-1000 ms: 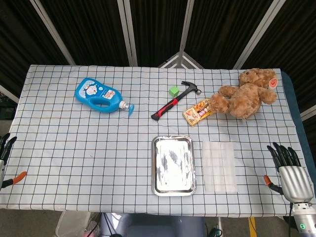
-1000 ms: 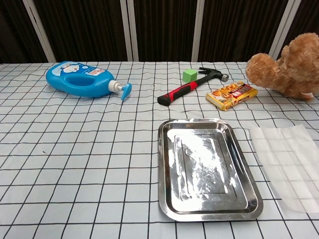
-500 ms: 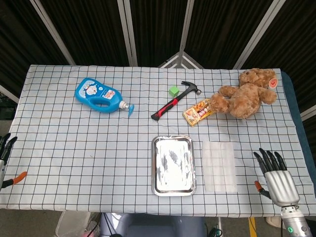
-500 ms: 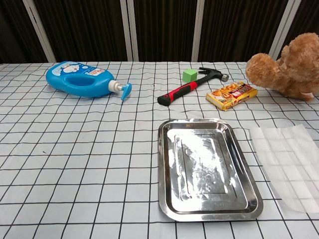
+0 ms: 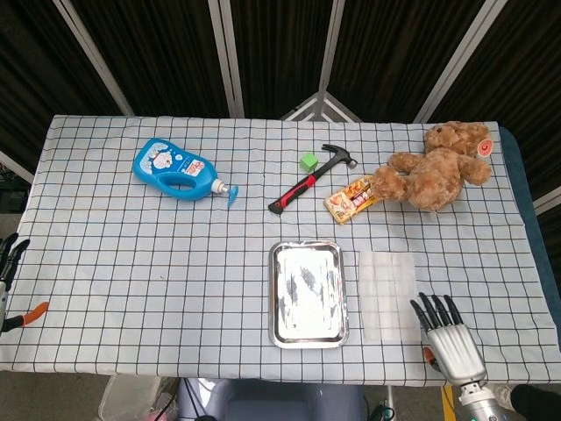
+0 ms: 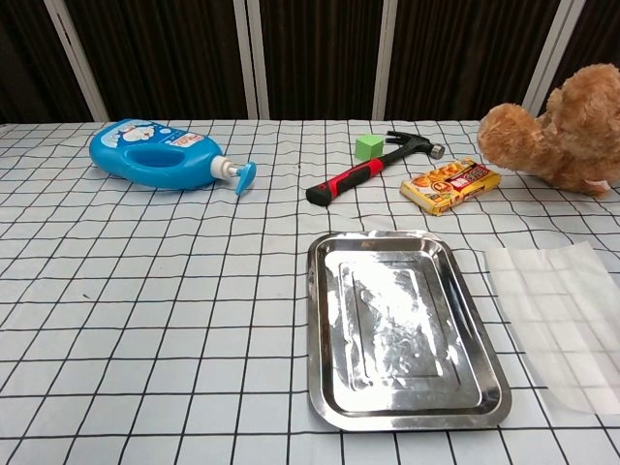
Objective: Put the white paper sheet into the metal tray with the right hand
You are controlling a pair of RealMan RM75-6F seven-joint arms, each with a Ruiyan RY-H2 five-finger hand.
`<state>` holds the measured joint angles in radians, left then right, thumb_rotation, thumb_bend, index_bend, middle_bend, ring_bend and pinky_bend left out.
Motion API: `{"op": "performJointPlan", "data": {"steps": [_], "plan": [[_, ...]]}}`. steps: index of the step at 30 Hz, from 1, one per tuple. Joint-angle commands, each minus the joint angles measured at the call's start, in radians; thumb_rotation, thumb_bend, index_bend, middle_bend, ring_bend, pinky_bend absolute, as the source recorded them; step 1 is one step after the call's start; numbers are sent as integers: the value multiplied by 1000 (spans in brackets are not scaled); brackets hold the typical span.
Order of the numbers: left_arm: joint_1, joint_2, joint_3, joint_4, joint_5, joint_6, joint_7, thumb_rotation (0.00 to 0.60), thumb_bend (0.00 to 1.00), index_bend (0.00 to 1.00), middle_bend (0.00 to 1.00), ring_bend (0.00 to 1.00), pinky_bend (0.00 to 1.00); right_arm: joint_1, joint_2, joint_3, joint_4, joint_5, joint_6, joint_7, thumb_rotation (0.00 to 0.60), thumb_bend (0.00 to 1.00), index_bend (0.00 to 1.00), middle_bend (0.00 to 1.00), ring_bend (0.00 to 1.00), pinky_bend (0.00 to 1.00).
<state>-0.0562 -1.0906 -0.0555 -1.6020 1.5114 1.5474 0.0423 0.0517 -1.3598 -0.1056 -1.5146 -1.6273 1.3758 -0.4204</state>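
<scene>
The right hand hovers at the near edge of the checked worktop, fingers apart and pointing away from the robot, holding nothing, its fingertips just beside the near right corner of the white paper sheet. The sheet lies flat on the cloth, just right of the metal tray and parallel to it, a narrow strip of cloth between them. The left hand sits off the worktop's left edge; its fingers are apart. Along the far side lie a blue bottle, a green cube, a hammer, a snack packet and a teddy bear, all well apart from the sheet. Open cloth spreads left of the tray.
</scene>
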Motion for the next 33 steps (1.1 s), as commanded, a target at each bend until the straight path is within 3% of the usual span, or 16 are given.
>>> {"op": "performJointPlan", "data": {"steps": [1,33], "plan": [[-1,0,-1,-2,-4,-3,2,600,0,0,0,0,0,-4,-14,-8,8,-7,-2,-10,600,354,0,0,0,0],[-8,-1,2,-30,-10,-16,31,600,0,0,0,0,0,26,-80,37,109,74,-66,-15,600,375,0,0,0,0]]}}
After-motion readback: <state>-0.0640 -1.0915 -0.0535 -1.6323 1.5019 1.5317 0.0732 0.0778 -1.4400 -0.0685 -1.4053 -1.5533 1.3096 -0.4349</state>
